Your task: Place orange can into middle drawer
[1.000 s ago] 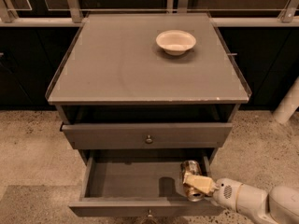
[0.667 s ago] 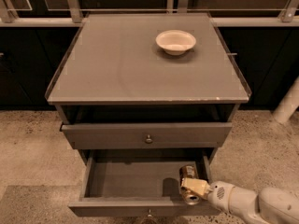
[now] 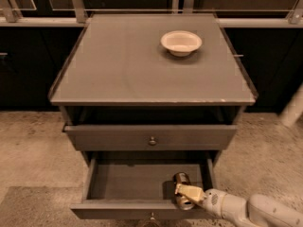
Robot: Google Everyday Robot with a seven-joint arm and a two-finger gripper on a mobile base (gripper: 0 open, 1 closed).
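Orange can (image 3: 181, 181) sits inside the middle drawer (image 3: 128, 210), front-right corner, close to the front wall. Its silver end faces up & toward the front. Can't tell if its base rests on the drawer floor.

L to R: speckled floor (image 3: 28, 145) on the left, w/ a darker patch near the bottom corner. Then the grey cabinet (image 3: 128, 65), centre frame, w/ a flat, wide top. Below the top is an open gap, then the upper drawer (image 3: 109, 137), shut or nearly so, w/ a small round knob (image 3: 152, 140) at mid-front. Under it the middle drawer is pulled well out. Its grey floor is bare on the left & centre, and only the top of its own knob shows at the frame's bottom edge.

Right of centre on the cabinet top: white bowl (image 3: 181, 42), upright, toward the back, well apart from the can.

Lower right: gripper (image 3: 184, 194) is down in the drawer at the can. Its pale fingers (image 3: 190, 192) clasp the can's side. The white arm (image 3: 246, 209) runs from there over the drawer's front-right corner & out of frame at bottom right.
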